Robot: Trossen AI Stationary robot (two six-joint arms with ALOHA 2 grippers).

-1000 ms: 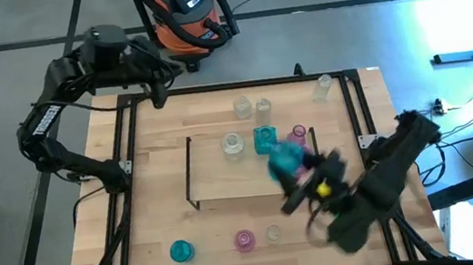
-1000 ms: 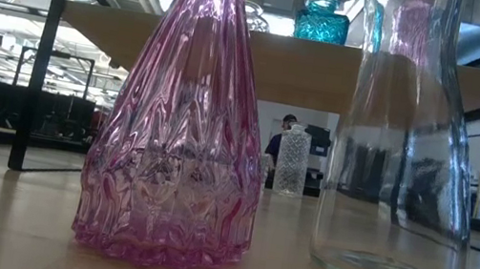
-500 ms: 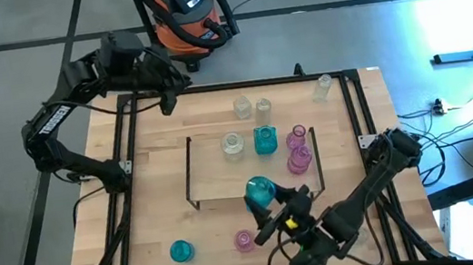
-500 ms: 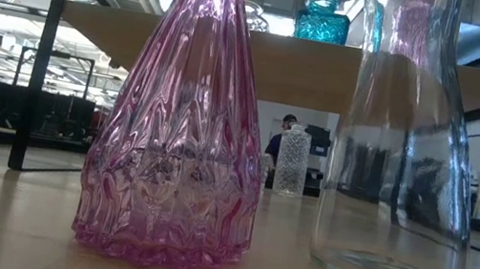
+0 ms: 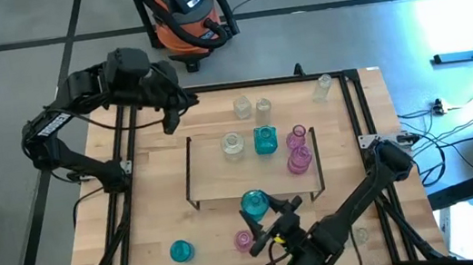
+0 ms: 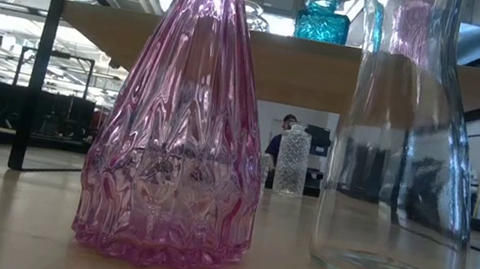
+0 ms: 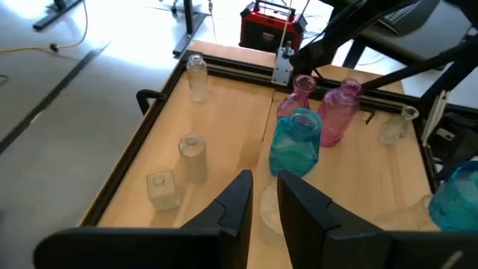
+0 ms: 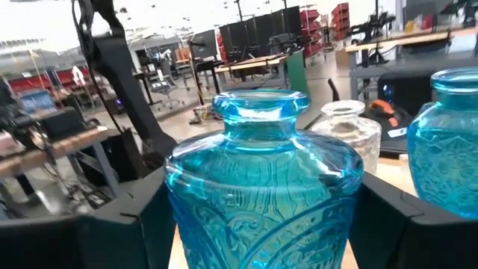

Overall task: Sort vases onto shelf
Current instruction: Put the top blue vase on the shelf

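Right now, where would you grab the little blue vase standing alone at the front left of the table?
Probably round its narrow neck, coming straight down from above. The blue vase stands upright with its mouth facing up, and bare table lies all around it, so nothing blocks a hand. The belly looks round and may slip; the rim above the neck should stop it sliding out.

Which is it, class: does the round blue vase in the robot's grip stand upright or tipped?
Upright: the blue vase has its mouth topmost between the right gripper jaws.
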